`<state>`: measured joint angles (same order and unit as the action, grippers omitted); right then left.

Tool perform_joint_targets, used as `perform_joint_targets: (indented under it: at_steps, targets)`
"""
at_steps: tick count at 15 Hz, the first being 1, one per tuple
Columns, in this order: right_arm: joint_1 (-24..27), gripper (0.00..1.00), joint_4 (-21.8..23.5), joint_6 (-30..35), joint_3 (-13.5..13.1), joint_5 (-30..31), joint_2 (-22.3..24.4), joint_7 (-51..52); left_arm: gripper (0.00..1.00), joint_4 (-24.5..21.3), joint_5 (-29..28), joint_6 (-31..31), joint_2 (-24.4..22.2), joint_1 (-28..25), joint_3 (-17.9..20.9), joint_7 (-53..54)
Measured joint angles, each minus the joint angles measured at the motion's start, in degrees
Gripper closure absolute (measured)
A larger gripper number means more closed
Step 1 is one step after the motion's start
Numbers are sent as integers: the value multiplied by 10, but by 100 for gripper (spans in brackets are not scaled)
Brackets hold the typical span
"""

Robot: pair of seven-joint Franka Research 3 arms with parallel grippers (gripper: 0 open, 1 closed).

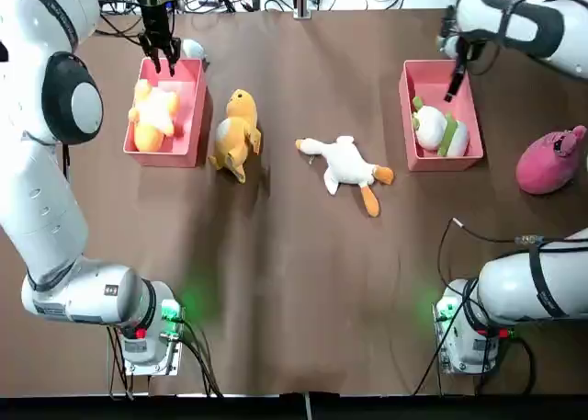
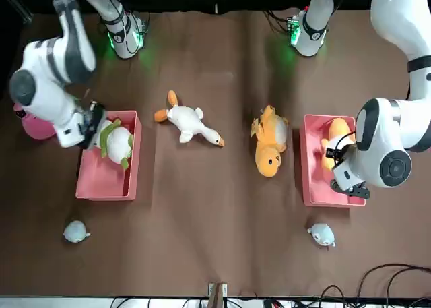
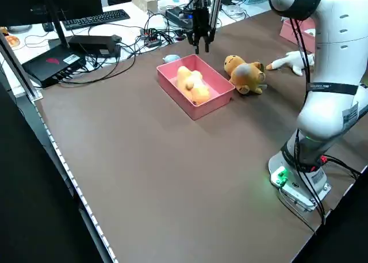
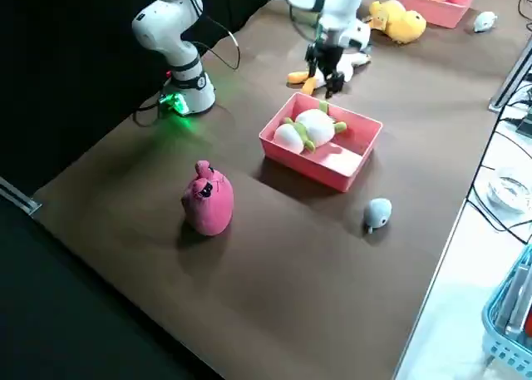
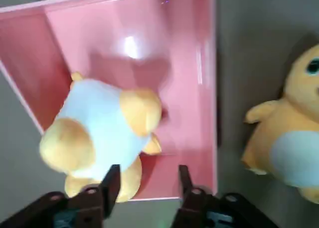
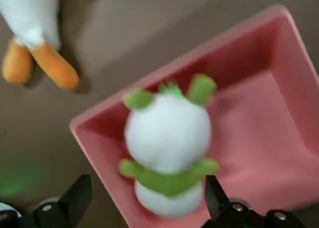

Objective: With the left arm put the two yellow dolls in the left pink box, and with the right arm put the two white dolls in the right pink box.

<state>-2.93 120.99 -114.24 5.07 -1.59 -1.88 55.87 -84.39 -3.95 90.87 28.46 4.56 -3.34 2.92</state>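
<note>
1. The left gripper (image 1: 163,60) is hanging over the far end of the left pink box (image 1: 191,107), its fingers spread a little and gripping nothing; the arm is reaching across the table with the wrist tilted.
2. One yellow doll (image 1: 153,114) is lying inside that box, so this arm's first placement looks finished.
3. The second yellow doll (image 1: 236,133) is lying on the table just beside the box's inner wall; the next move calls for the left gripper to shift over it, come down, and close on its body.
4. The white goose doll (image 1: 346,165) is sprawling on the table between the two boxes, untouched.
5. The right gripper (image 1: 453,78) is hovering over the far end of the right pink box (image 1: 415,80), fingers wide apart and empty, the arm arching in from the right with the wrist tilted.
6. A white doll with green trim (image 1: 435,130) is resting inside that box; the right arm next needs to travel to the goose.
</note>
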Motion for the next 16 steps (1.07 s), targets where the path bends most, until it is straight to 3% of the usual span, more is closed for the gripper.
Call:
perform_joint_targets:
  at_steps: [2,6,10,12,16]
  targets:
    - [-67,0,2,-3,4,0,0,-70,25,1,19,0,0,0,-28,-43]
    - [-183,0,36,-92,8,0,-9,-174,20,0,35,10,2,26,-99,-155]
    - [-268,0,75,-209,8,0,-59,-261,14,-7,38,90,21,100,-103,-240]
    - [-308,0,77,-245,8,0,-91,-301,13,-10,38,144,47,107,-103,-247]
    - [-332,0,77,-331,6,0,-159,-315,14,-12,38,162,98,101,-99,-247]
